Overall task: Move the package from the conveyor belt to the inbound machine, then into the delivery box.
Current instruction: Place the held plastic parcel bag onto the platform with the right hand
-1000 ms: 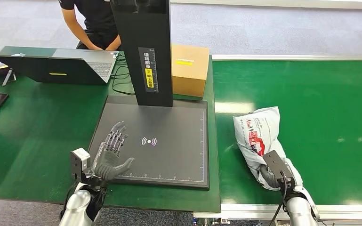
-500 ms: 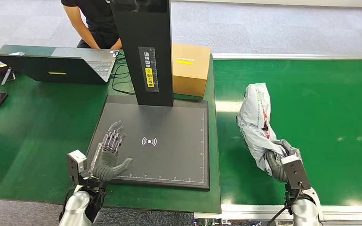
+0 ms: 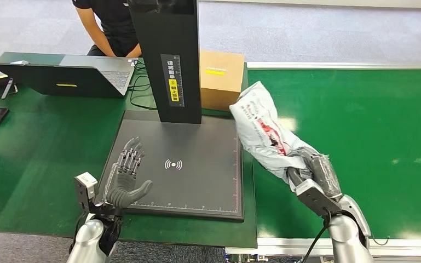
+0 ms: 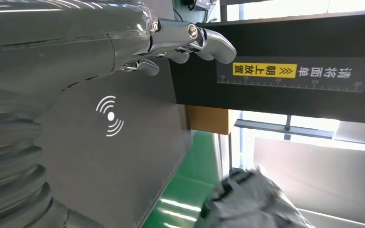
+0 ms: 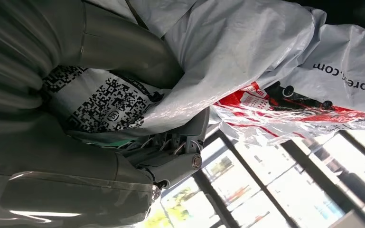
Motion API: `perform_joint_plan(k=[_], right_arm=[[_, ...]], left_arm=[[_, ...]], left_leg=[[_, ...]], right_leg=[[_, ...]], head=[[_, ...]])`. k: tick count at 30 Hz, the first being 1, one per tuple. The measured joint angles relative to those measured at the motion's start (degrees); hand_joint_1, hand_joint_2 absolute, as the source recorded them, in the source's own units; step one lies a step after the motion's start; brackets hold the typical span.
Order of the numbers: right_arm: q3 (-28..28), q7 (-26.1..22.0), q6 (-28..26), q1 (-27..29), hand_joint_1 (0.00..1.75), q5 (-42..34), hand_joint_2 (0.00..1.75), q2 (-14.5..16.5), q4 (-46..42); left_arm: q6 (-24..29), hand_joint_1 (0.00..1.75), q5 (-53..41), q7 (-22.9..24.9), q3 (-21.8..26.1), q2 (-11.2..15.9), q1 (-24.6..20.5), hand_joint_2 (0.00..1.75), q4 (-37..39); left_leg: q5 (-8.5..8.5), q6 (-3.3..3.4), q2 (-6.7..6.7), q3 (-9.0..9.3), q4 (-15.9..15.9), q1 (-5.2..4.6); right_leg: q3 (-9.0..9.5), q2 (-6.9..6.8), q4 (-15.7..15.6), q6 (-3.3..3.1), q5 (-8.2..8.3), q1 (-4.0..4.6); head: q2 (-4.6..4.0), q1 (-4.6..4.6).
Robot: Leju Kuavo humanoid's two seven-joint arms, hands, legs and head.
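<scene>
Package [image 3: 263, 129] grasped at its near end in right hand [image 3: 312, 175], raised over conveyor belt [image 3: 361, 120], long axis slanting up-left toward inbound machine [image 3: 197, 181]. Left hand [image 3: 127, 181] released, fingers spread over machine's near-left corner.

Both forearms are rounded silver tubes, and a small grey boxy camera module sits at each wrist, with a thin black cable trailing off the right one. The left hand [image 3: 128, 183] has a dark grey palm and thick thumb with slimmer, darker metallic fingers, while up close in the wrist view its fingertips [image 4: 208, 42] are shiny chrome with a little round screw at the pivot. The right hand [image 3: 313, 174] is the same grey build, with a ribbed grey cover [image 5: 9, 61] and a clear glossy shell over its back.
</scene>
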Motion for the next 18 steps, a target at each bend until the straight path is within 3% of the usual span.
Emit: perform_joint_plan(k=[10,18], right_arm=[[21.37,0.58,-3.44,-12.58,1.75,15.23,1.75,-6.83,10.24],[38.56,-1.02,-3.97,-23.48,1.75,15.59,1.75,-7.74,17.74]], left_arm=[[0.32,0.00,0.99,-0.32,0.53,-0.24,-0.25,1.75,-0.68],[0.19,0.00,1.09,-0.28,0.70,-0.39,-0.58,1.75,-0.66]], left_leg=[[0.05,-0.02,0.00,-0.04,0.01,0.00],[0.07,-0.06,0.00,-0.08,0.00,0.01]], right_leg=[[-0.07,0.00,0.05,0.01,0.04,0.00],[-0.14,0.00,0.08,-0.01,0.04,0.01]], head=[[0.00,-0.01],[0.00,-0.02]])
